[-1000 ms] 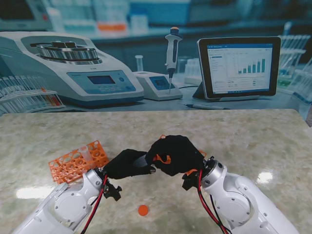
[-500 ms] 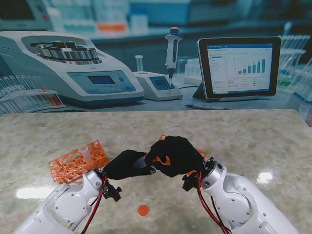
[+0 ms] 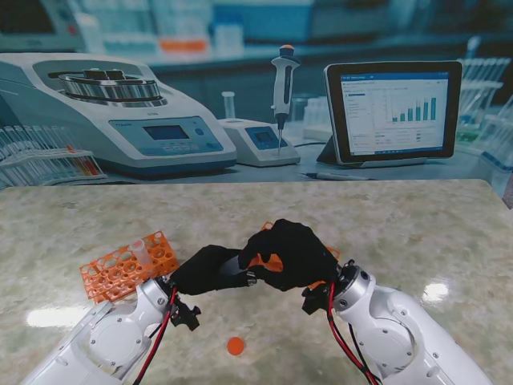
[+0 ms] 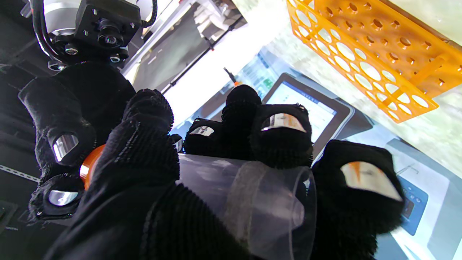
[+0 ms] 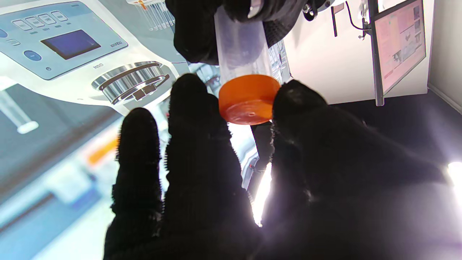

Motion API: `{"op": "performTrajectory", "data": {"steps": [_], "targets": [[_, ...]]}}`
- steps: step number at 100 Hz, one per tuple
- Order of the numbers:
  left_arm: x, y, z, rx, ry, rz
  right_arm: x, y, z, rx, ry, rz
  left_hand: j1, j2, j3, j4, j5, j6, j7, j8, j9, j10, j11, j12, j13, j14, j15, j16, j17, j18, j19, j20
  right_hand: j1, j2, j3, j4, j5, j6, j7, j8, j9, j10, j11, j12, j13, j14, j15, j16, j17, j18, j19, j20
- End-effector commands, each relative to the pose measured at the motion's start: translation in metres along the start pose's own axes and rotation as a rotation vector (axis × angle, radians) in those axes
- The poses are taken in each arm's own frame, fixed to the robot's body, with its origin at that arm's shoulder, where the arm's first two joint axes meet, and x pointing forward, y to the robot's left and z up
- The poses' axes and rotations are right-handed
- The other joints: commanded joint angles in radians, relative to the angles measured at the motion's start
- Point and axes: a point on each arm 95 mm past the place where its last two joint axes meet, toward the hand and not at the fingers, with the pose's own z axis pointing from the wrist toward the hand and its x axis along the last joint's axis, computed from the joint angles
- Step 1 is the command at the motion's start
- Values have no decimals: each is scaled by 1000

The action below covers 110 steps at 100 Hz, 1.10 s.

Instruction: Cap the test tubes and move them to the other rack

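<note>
A: Left robot hand grips clear plastic test tube mid-air above table; right robot hand pinches round orange cap at its mouth.

B: Risk: cap tilts w/ misalignment, jams or drops.

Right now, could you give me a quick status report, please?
Left robot hand holds test tube. Right robot hand presses orange cap onto it. Nothing obstructing.
</note>
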Motion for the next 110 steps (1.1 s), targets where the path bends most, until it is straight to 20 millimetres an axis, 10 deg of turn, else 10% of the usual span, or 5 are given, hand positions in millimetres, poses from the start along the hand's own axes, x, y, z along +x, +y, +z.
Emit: {"op": "performTrajectory", "data": {"steps": [1, 53, 85, 110], "targets": [[4, 0, 2, 0, 9, -1, 3, -3, -1, -1, 1, 7, 34, 92, 29, -2, 7, 2, 74, 48, 12, -88, 3, -4, 13, -32, 12, 4, 24, 28, 46, -34, -20, 27, -25, 23, -46, 19, 10, -18, -6, -144, -8, -22, -58, -8, -74, -23, -37, 31, -20, 23], [4, 1, 3, -2, 5, -4, 3, 2, -2, -19, 2, -7, 34, 92, 29, -3, 7, 3, 73, 47, 12, -90, 2, -4, 13, -32, 12, 4, 24, 28, 46, -34, -137, 115, -155, 53, -98, 49, -105, -52, -80, -142, -46, -194, -119, 39, -147, -96, -124, 56, -54, 27], [4, 1, 3, -3, 5, -6, 4, 6, -4, -34, -5, -34, 34, 92, 29, -2, 7, 2, 74, 47, 12, -88, 3, -4, 12, -31, 12, 4, 24, 28, 46, -34, -212, 206, -203, 144, -101, 88, -351, 6, -147, -134, -118, -283, -203, 82, -247, -198, -217, 93, -131, -3], [4, 0, 2, -3, 7, -5, 4, 11, -7, -43, -19, -97, 35, 92, 29, -2, 7, 2, 74, 47, 11, -90, 2, -5, 12, -31, 12, 4, 24, 28, 46, -34, -228, 139, -223, 146, -133, 146, -400, 15, -181, -135, -135, -304, -239, 65, -271, -223, -256, 104, -152, -13]]}}
